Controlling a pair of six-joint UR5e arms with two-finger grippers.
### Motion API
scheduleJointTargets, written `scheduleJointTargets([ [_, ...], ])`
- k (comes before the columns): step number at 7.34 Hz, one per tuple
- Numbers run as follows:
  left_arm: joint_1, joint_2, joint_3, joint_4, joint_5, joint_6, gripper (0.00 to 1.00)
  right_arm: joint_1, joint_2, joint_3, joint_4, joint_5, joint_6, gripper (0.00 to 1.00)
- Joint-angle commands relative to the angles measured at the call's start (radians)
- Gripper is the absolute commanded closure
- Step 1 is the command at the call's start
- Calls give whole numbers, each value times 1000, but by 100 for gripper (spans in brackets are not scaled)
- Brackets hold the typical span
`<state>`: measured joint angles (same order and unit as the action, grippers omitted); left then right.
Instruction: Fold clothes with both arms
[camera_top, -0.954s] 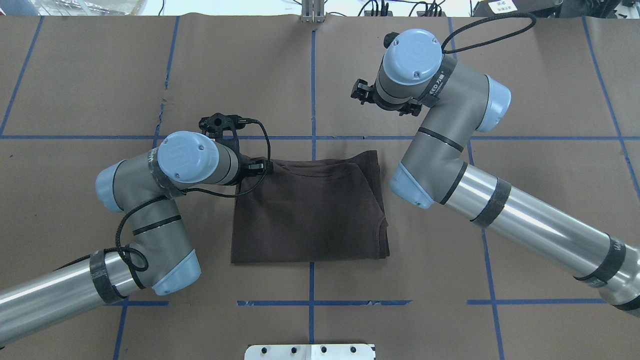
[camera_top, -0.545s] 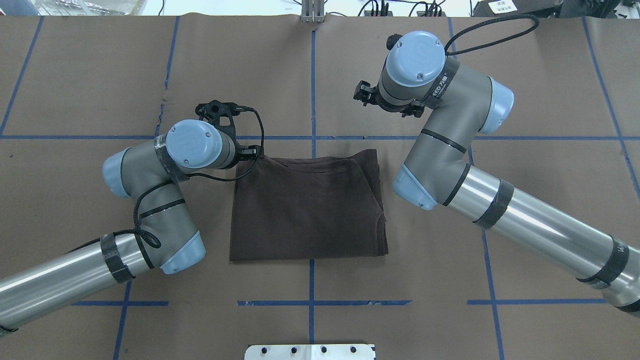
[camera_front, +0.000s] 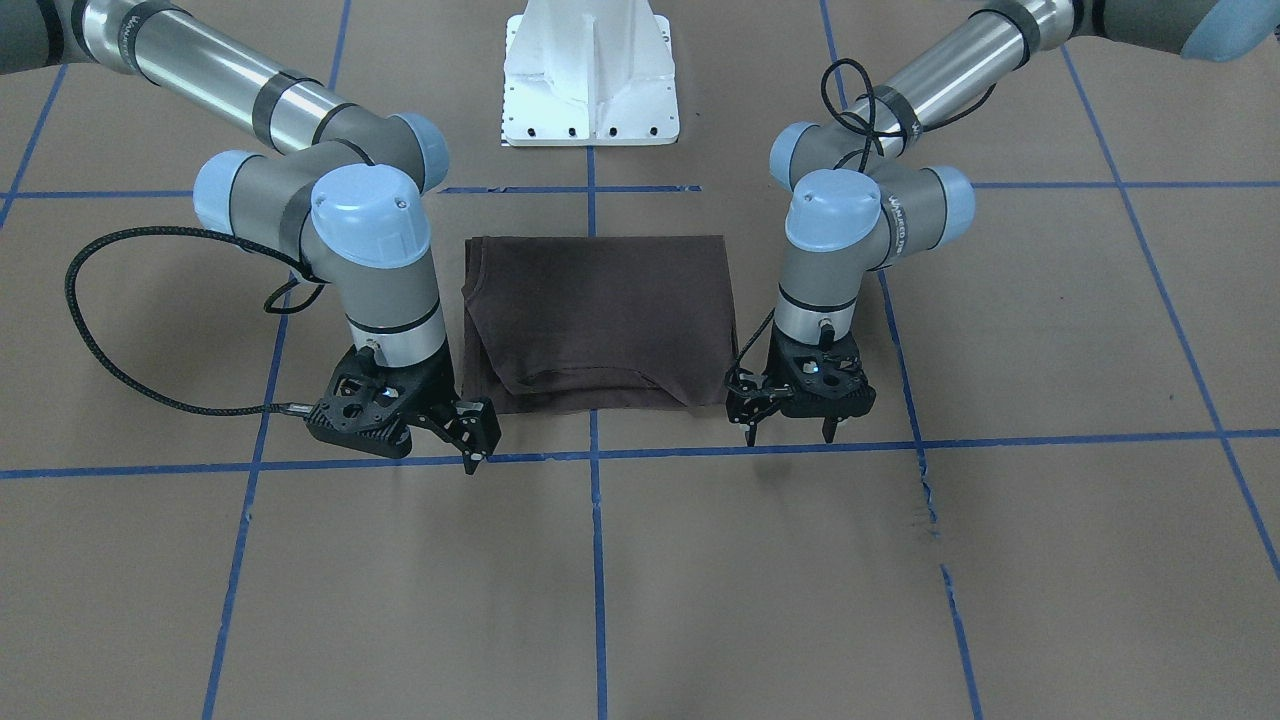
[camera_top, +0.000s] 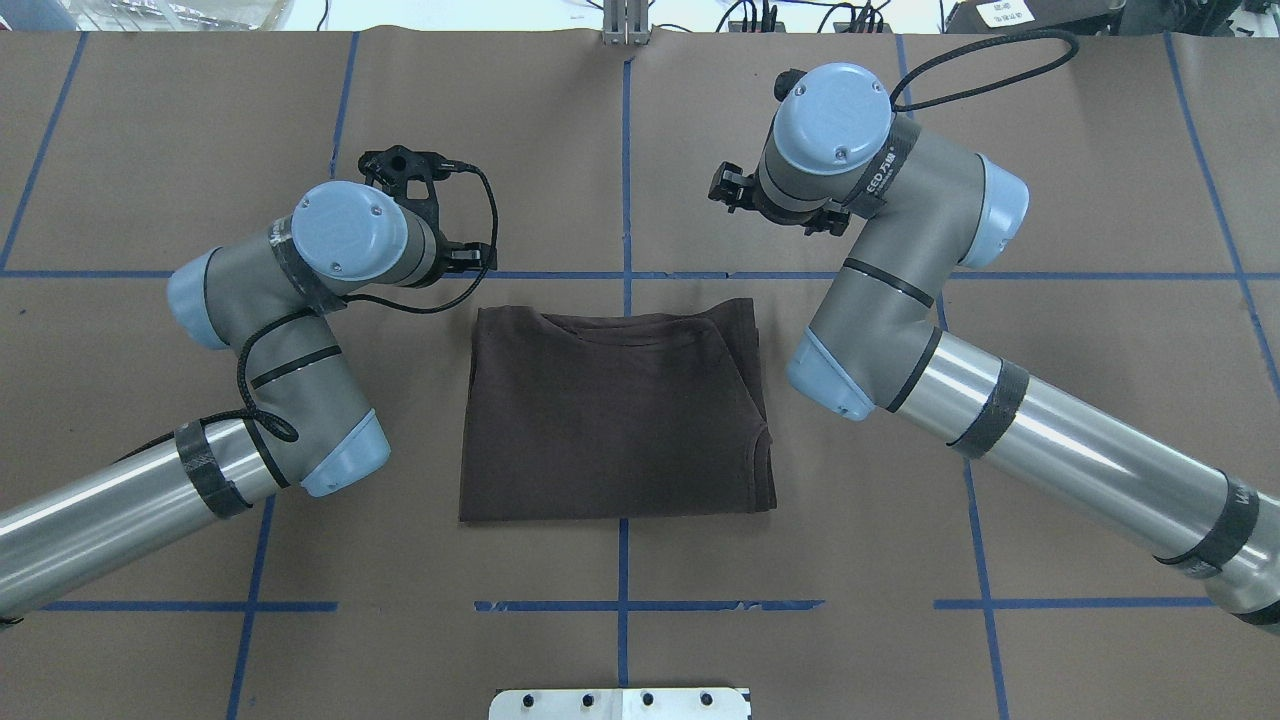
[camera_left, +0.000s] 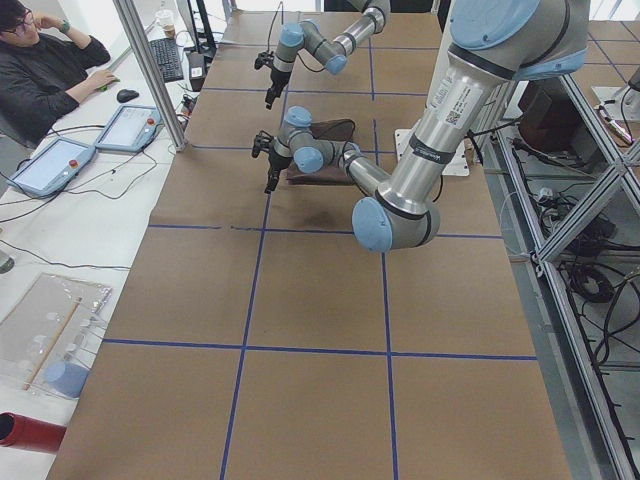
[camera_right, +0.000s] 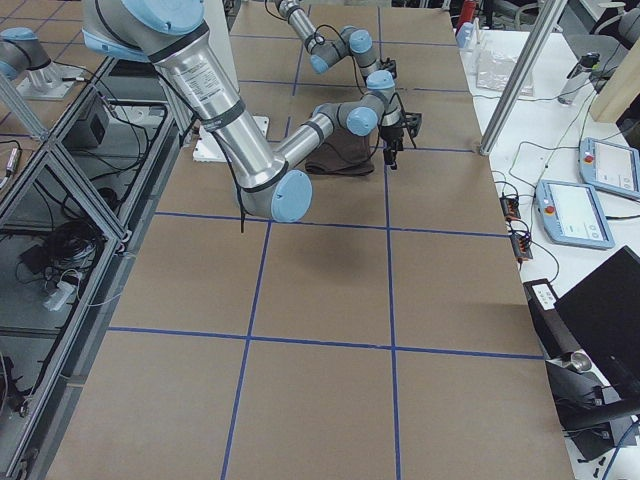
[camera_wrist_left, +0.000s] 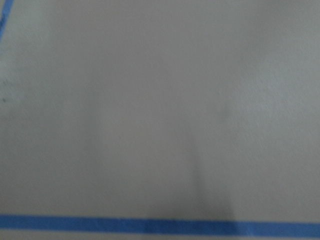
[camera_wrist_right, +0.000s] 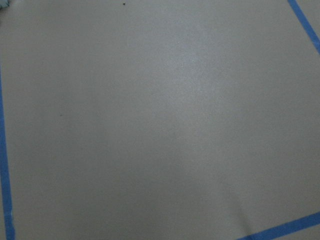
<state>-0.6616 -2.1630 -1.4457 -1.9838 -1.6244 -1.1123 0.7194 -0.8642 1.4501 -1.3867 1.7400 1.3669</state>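
Note:
The dark brown T-shirt (camera_front: 600, 320) (camera_top: 615, 420) lies folded into a flat rectangle on the paper-covered table, collar at the far edge from the robot. My left gripper (camera_front: 789, 433) hangs open and empty just off the shirt's far corner on its own side, fingers pointing down. My right gripper (camera_front: 440, 440) hovers off the other far corner, tilted, and looks open and empty. Neither touches the shirt. Both wrist views show only brown paper and blue tape.
The table is brown paper with a blue tape grid (camera_top: 622, 606). The white pedestal base (camera_front: 590, 80) stands at the robot's edge. An operator (camera_left: 40, 70) sits at a desk with tablets beyond the table's far side.
My left gripper has come off the shirt's far left corner and moved away from it, toward the far left. The shirt lies still. The right arm has hardly moved.

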Motion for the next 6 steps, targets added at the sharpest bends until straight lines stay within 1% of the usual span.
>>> scheduleJointTargets([
  [1,-6,12,-77,-4,-67,6,0,2,-18,27,-2,50,-35,0],
  [2,-6,52,-150,2,-99,6,0,5,-73,85,-5,65,-78,0],
  [3,-6,92,-220,13,-100,8,0,33,-128,166,-56,105,-154,0],
  [4,-7,136,-287,49,-104,20,0,58,-204,279,-89,136,-225,0],
  [5,-19,216,-389,59,-138,82,0,83,-322,390,-104,174,-277,0],
  [6,-47,315,-480,57,-181,154,0,127,-460,474,-100,205,-377,0],
])
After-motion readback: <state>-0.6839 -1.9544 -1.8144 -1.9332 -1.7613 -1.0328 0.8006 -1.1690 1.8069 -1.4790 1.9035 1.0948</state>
